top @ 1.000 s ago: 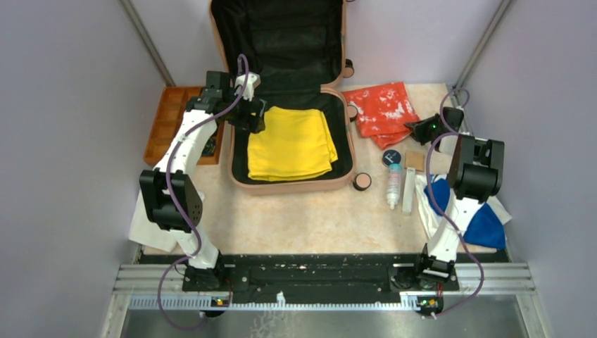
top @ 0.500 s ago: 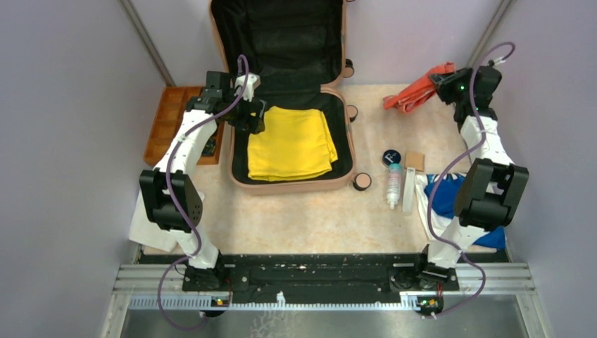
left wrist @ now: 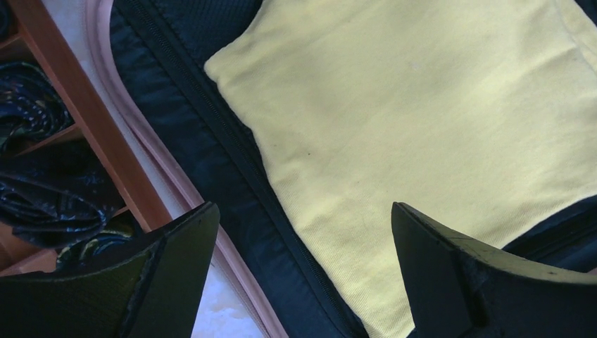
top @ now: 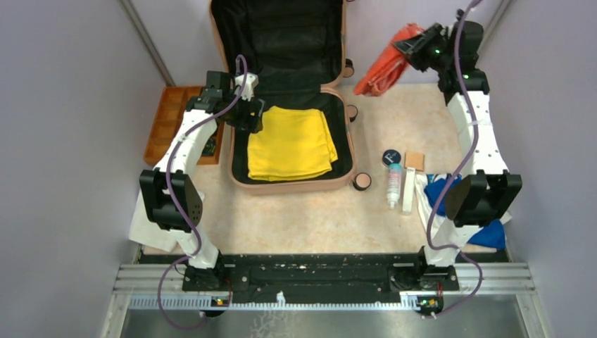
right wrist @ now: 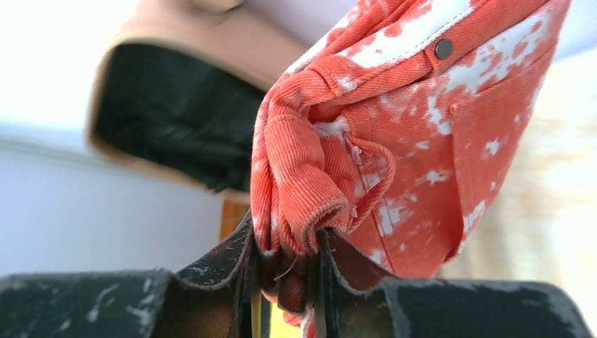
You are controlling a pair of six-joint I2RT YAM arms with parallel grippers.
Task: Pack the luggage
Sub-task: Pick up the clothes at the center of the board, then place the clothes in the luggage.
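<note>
Up at one o'clock, our right gripper (top: 407, 46) pinches a bunched red-and-white bleached denim garment (top: 384, 67) aloft beside the raised lid. At twelve o'clock we see the open peach-pink hard-shell luggage (top: 296, 185). Our left gripper (top: 251, 116) hangs with jaws wide over its nine o'clock edge, above a folded yellow cloth (top: 292, 144).

A pale beige mottled worktop (top: 310, 218) carries an open peach-pink hard-shell suitcase (top: 296, 187) at 11 o'clock, an orange compartmented tray (top: 163, 127) at 9, a clear plastic bottle (top: 394, 184) and round black jar (top: 391, 157) at 3, blue-and-white cloth (top: 493, 236) at 4.
</note>
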